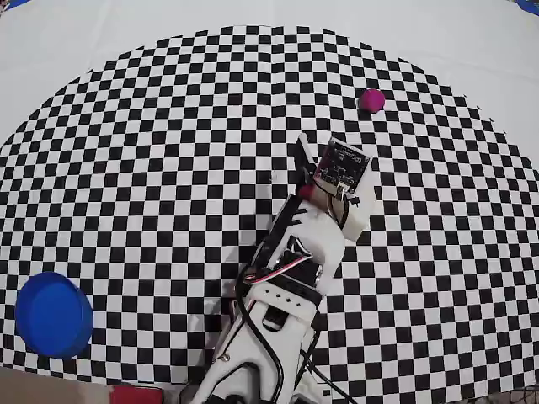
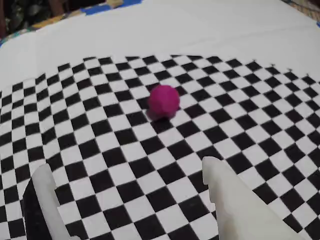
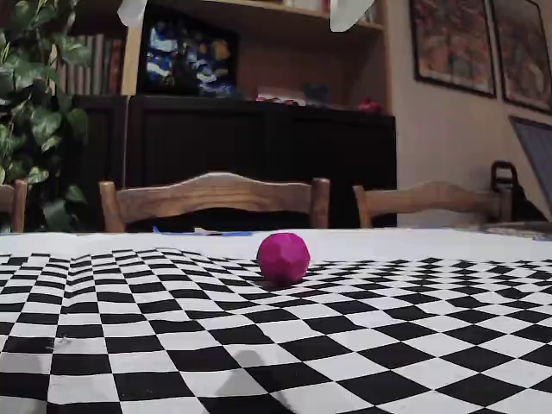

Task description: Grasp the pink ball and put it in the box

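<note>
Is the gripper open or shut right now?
Open. In the wrist view the gripper shows two white fingers spread wide with bare checkered cloth between them; the pink ball lies ahead, untouched.

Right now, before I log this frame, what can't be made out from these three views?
- Gripper: overhead view, one fingertip hidden under the wrist camera board; fixed view, only the tips show at the top edge.
- Blue box: seen only overhead; its inside isn't discernible.
- Red object: cut off by the bottom edge overhead.
- Pink ball: slightly blurred in the wrist view.
</note>
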Robot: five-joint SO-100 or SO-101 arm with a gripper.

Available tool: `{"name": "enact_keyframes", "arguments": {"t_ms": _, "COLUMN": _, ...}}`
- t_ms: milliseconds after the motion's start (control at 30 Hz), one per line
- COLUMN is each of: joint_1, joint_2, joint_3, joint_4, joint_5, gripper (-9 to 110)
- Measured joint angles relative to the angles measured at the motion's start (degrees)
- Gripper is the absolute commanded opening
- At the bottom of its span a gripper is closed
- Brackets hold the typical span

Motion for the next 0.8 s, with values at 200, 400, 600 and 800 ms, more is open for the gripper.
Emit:
{"name": "enact_keyframes", "arguments": {"t_ms": 200, "joint_1": 0.2, "joint_2": -6.2, "joint_3": -3.1, "joint_4": -1.1, "joint_5": 0.0, "gripper": 35}}
{"name": "enact_keyframes", "arguments": {"t_ms": 400, "joint_1": 0.2, "joint_2": -13.3, "joint_3": -7.2, "joint_4": -2.7, "joint_5": 0.0, "gripper": 35}}
{"name": "enact_keyframes", "arguments": {"t_ms": 600, "joint_1": 0.2, "joint_2": -19.7, "joint_3": -10.9, "joint_4": -3.5, "joint_5": 0.0, "gripper": 35}}
{"name": "enact_keyframes", "arguments": {"t_ms": 800, "joint_1": 0.2, "joint_2": -22.9, "joint_3": -12.8, "joint_4": -4.0, "joint_5": 0.0, "gripper": 35}}
